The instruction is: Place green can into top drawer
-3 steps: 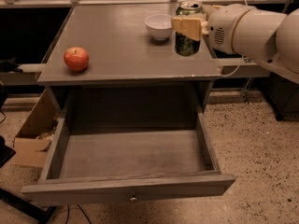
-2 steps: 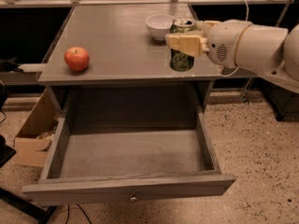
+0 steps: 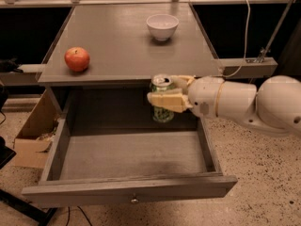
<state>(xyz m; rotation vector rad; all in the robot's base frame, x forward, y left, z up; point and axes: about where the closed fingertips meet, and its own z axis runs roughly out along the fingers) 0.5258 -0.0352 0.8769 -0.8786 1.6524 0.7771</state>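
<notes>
The green can (image 3: 162,113), with its silver top and pull tab showing, hangs upright in my gripper (image 3: 167,95), which is shut on it. My white arm reaches in from the right. The can is held in front of the table's front edge, above the back right part of the open top drawer (image 3: 127,161). The drawer is pulled fully out, grey, with a small round knob (image 3: 135,200) on its front panel. Its inside shows nothing in it.
On the grey table top (image 3: 122,36) sit a red apple (image 3: 77,59) at the left and a white bowl (image 3: 162,26) at the back. A cardboard box (image 3: 30,131) stands on the floor at the left. A dark object is at the lower left.
My gripper has carried the can off the table top, forward and down, to a spot over the open drawer. The camera still looks from the same place.
</notes>
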